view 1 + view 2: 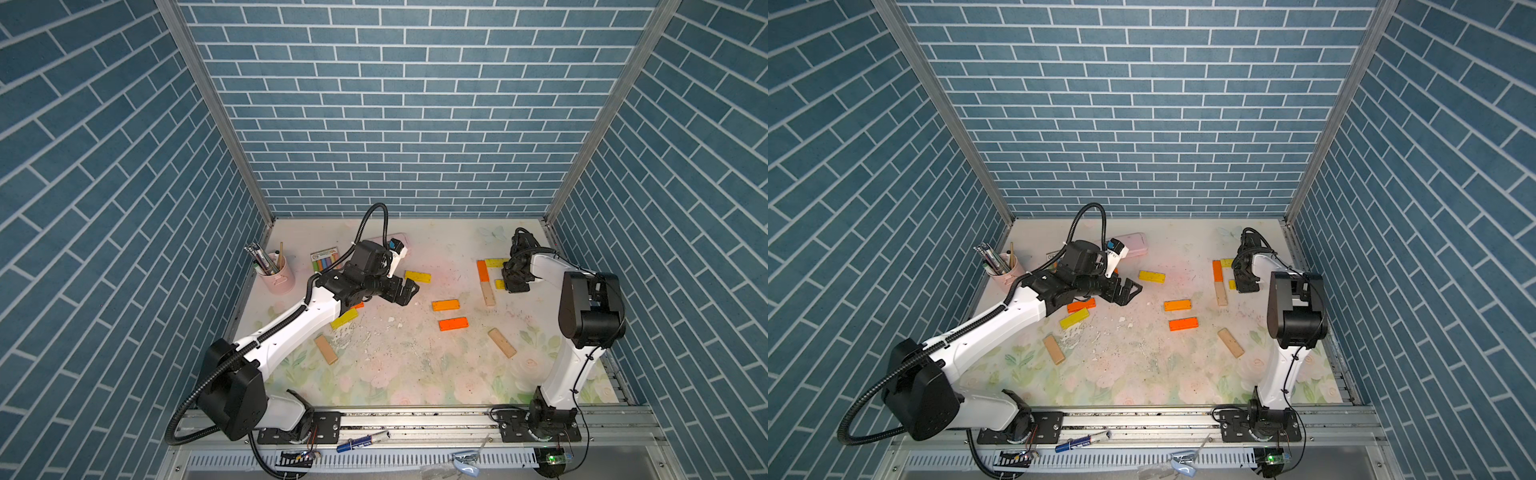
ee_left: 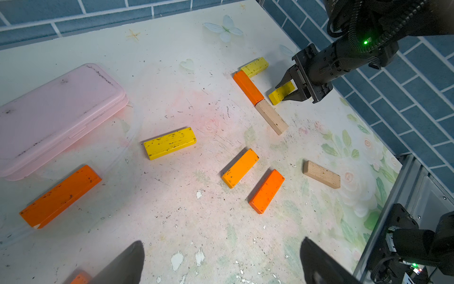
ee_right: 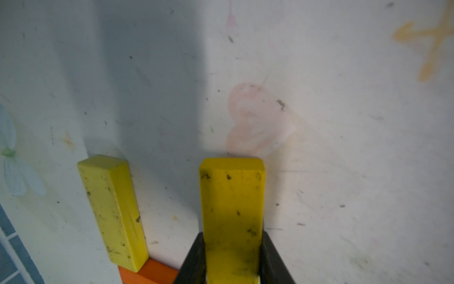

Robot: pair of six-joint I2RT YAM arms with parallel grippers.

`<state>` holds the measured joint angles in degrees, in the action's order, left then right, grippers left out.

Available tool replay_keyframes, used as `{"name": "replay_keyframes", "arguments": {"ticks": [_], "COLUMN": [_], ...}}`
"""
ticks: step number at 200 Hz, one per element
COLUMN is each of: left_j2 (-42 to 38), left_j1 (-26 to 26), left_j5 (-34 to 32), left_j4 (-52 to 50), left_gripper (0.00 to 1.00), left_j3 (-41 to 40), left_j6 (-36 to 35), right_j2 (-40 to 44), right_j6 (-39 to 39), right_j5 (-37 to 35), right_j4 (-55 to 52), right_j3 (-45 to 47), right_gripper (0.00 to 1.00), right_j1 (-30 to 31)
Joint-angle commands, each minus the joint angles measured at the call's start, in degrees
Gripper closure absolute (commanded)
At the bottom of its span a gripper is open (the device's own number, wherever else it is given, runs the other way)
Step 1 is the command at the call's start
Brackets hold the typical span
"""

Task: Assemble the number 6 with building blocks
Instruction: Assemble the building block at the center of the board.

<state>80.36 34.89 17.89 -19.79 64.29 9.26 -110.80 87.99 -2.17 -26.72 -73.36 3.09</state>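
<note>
Over the middle of the table (image 1: 415, 365) my left gripper (image 1: 411, 293) hangs wide open and empty near loose building blocks (image 1: 453, 323). On the right side the 6 is begun: a yellow top bar (image 2: 254, 67) meets an orange bar (image 2: 248, 87), and a tan bar (image 2: 271, 116) extends the spine. My right gripper (image 2: 282, 93) is clamped on another yellow block (image 3: 232, 204), its end just beside the spine. I judge this the middle stroke. Next I need to seat it square against the spine, then release.
</note>
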Motion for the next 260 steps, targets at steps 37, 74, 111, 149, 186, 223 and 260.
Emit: {"name": "replay_keyframes", "arguments": {"ticks": [37,74,111,149,186,223,260], "left_j2": [-1.3,-1.5,-1.7,-2.1,-2.4,-2.6,-2.6], "left_j1": [0.3,0.3,0.4,0.3,0.3,0.4,0.3], "left_j5": [0.4,0.4,0.6,0.5,0.4,0.4,0.6], "left_j4": [0.7,0.7,0.7,0.7,0.8,0.9,1.0], "left_gripper": [0.01,0.01,0.01,0.01,0.01,0.01,0.01], "left_j3": [-0.7,-0.8,-0.8,-0.9,-1.0,-1.1,-1.1], "left_j6": [0.1,0.2,0.3,0.2,0.1,0.2,0.3], "right_j2": [-2.0,-2.6,-2.4,-2.6,-2.3,-2.0,-1.8], "right_j6": [3.9,3.9,4.0,4.0,4.0,4.1,4.1], "right_j5": [0.4,0.3,-0.1,-0.3,-0.5,-0.5,-0.5], "right_j4": [-1.2,-1.5,-1.7,-1.8,-2.1,-2.6,-2.8], "right_j3": [-2.2,-2.7,-2.6,-2.3,-2.1,-2.1,-2.0], "right_gripper": [0.76,0.75,0.71,0.65,0.63,0.62,0.63], "right_j1": [1.2,1.9,2.4,2.5,2.6,2.6,2.7]}}
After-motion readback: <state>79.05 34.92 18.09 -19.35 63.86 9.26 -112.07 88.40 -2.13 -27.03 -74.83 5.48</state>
